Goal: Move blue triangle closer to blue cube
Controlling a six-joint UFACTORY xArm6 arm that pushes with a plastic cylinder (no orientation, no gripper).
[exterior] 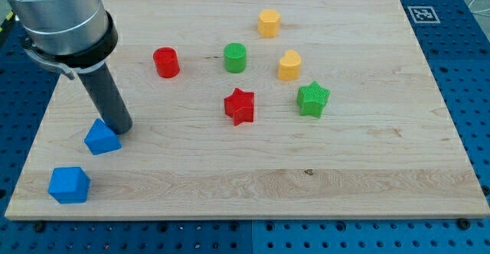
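Nearest the view's bottom, by the board's bottom-left corner, sits the blue cube (69, 184). Near it, toward the top and right along the left edge, lies the blue triangle (102, 138), apart from the cube. My tip (120, 128) rests just beside the triangle's upper right, seemingly touching it. It is a bare rod with no claw, holding nothing. Mid-board stand a red cylinder (166, 62), green cylinder (235, 57) and red star (240, 106).

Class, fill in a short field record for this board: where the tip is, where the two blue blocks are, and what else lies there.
tip: my tip touches the blue triangle's upper right
blue triangle: lower left area
blue cube: bottom-left corner, apart from the triangle
others: red cylinder, green cylinder, red star, green star, yellow heart, yellow hexagon
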